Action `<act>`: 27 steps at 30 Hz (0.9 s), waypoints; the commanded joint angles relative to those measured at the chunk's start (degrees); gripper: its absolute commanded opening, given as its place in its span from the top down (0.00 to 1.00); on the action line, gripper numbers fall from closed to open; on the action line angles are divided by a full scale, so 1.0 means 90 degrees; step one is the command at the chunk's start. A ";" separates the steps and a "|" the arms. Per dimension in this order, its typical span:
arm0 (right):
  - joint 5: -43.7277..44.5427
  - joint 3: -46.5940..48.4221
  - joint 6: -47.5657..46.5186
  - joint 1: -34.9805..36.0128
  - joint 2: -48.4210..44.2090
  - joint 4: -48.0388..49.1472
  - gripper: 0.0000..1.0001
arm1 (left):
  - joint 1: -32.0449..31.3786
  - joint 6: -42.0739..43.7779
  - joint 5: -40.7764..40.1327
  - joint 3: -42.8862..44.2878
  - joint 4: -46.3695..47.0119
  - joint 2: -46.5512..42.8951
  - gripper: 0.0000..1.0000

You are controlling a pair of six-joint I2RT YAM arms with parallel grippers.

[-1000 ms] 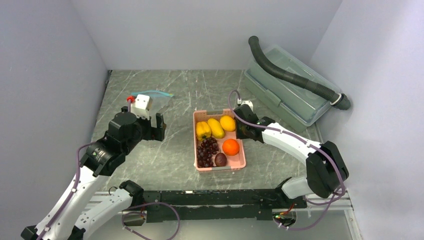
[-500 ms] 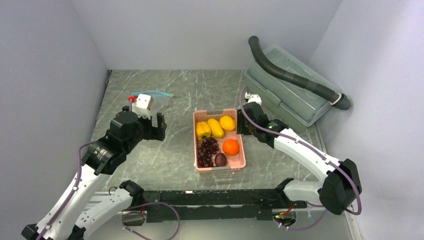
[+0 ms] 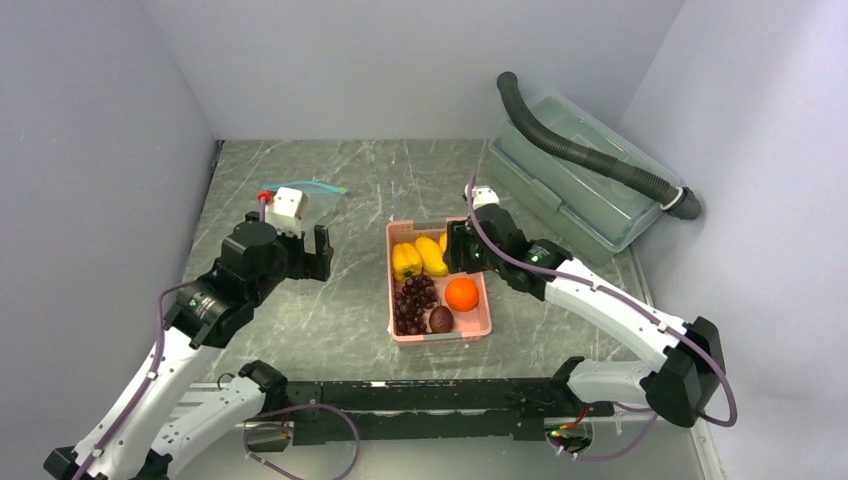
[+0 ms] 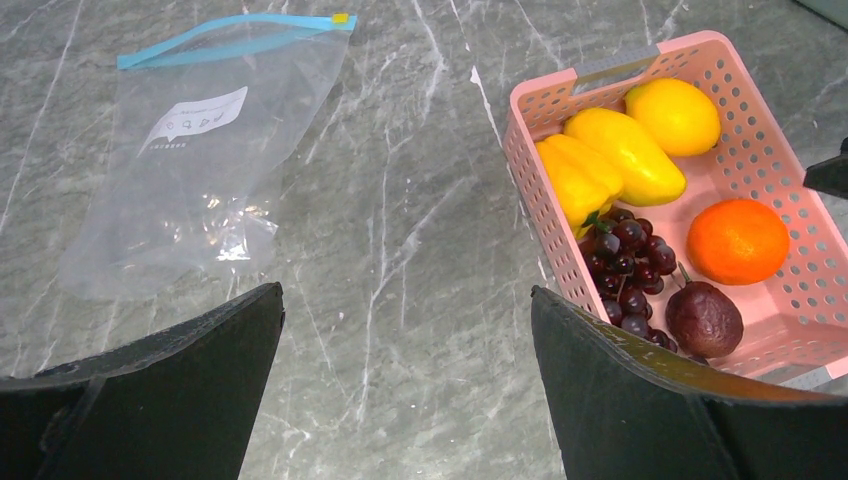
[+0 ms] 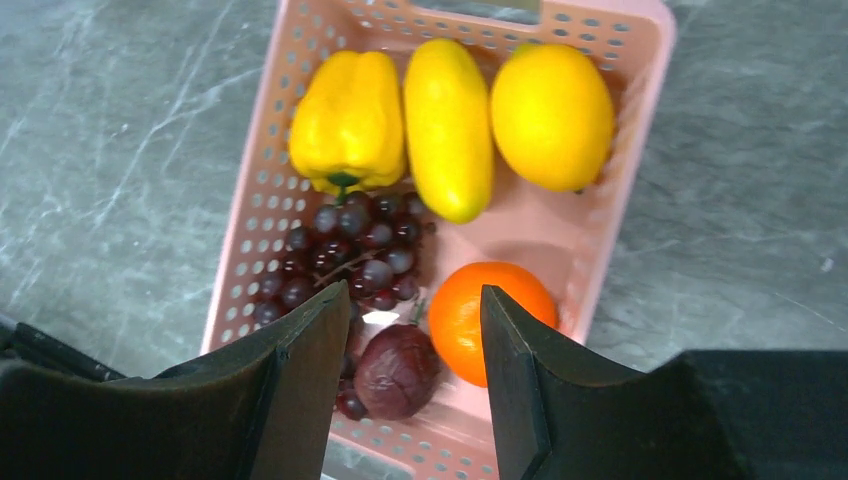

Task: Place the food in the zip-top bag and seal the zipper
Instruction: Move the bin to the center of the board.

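Orange [image 5: 455,325] just 3 o'clock off right gripper [image 5: 415,300] centre, jaws parted; left gripper [image 4: 405,295] farther, jaws wide apart.

Pink basket [image 3: 445,337] on marble table [image 3: 300,300]; black hose [image 3: 590,155] across clear storage box [image 3: 590,207].

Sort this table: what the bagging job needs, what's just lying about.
Job: clear plastic zip-top bag with blue strip; yellow toy bell pepper; long yellow fruit; oval yellow fruit; orange fruit; dark purple grapes; reddish-brown round fruit.
Lying about: pink slotted plastic basket; clear lidded storage box; black ribbed hose.
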 commanded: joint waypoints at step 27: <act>-0.0208 0.1464 0.0543 0.2126 0.2538 0.0760 0.43 | 0.0040 0.0048 -0.0110 0.0049 0.0097 -0.0130 0.01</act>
